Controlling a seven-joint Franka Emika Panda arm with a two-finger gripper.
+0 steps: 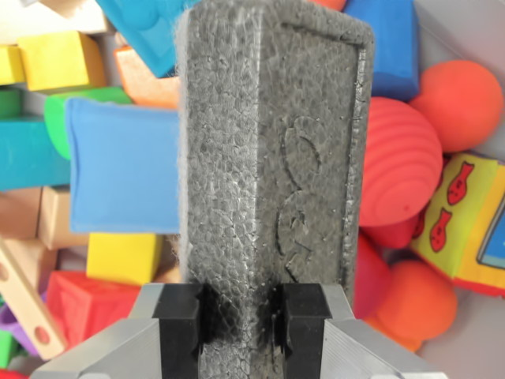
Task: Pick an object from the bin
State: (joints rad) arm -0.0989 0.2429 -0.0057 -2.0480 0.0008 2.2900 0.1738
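above the bin | gripper (239,316) clenched on grey pebbled foam block (272,158) | ribbed red ball (398,162), blue foam slab (122,166) behind

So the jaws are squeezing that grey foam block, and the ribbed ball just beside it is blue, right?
Not quite: the ribbed ball is red, not blue. The wrist view shows it to the right of the grey foam block, which the jaws of the gripper do squeeze.
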